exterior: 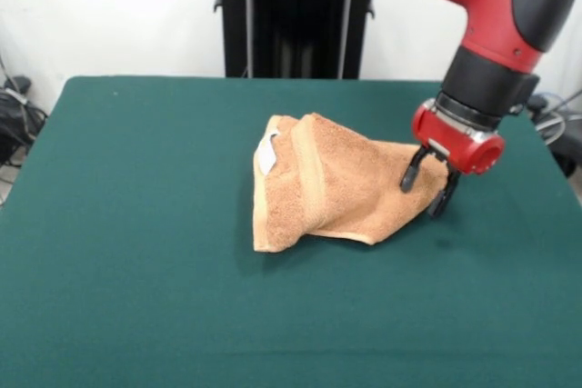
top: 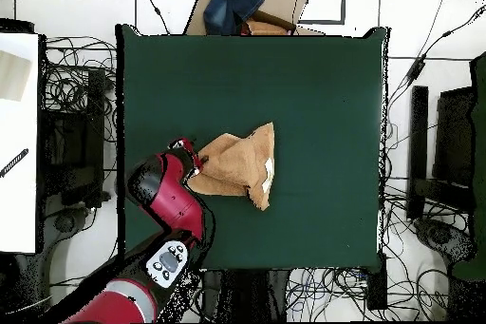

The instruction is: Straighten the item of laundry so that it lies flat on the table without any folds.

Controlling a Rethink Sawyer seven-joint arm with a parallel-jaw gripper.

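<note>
The orange-tan towel [exterior: 336,184] lies bunched and folded a little right of the middle of the dark green table [exterior: 136,224]. Its border band runs down the left part and the white label [exterior: 267,154] shows at its left edge. My gripper [exterior: 429,186] is at the towel's right corner. It is open, with one dark finger on each side of that corner, low over the table. In the overhead view the gripper [top: 193,170] sits at the left tip of the towel [top: 237,163] on the table [top: 313,92].
The black pedestal [exterior: 296,15] stands behind the table's far edge. In the overhead view a cardboard box with blue cloth [top: 249,7] lies beyond the top edge. A white surface [top: 17,140] is at the left, and cables lie around the table.
</note>
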